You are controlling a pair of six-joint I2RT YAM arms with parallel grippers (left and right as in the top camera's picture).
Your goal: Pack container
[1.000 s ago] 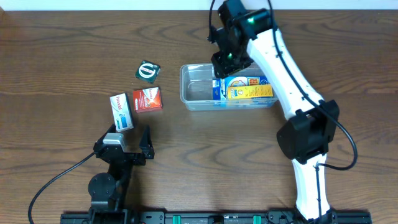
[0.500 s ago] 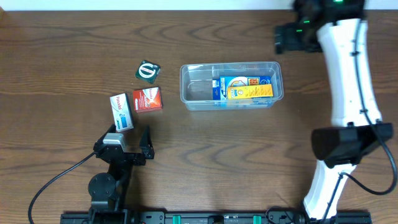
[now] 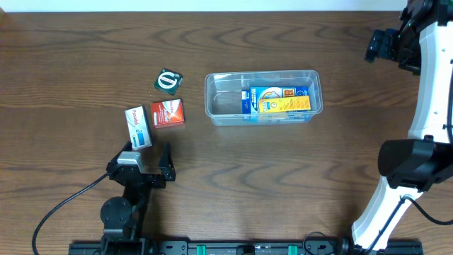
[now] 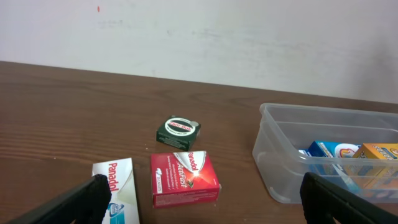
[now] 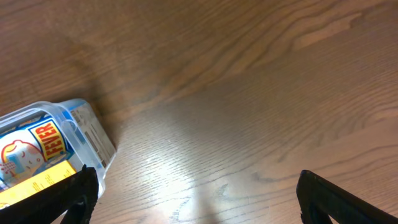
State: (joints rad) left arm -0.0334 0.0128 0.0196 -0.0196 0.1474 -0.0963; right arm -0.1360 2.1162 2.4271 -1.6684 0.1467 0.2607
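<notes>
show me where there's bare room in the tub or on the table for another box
Inside the container, the left half is bare, bordered by the yellow box. Bare table lies between container and red box. Crowded there: white box and green box close by.

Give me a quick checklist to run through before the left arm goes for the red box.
1. Is the left gripper open and empty: ok.
2. Is the right gripper open and off to the side of the container: ok.
3. Free room in the container: ok, its left half is bare beside the yellow box.
4. Is the red box lying flat with nothing on it: ok.
5. Finger gap between the red box and the white box: cannot tell, they lie very close.
</notes>
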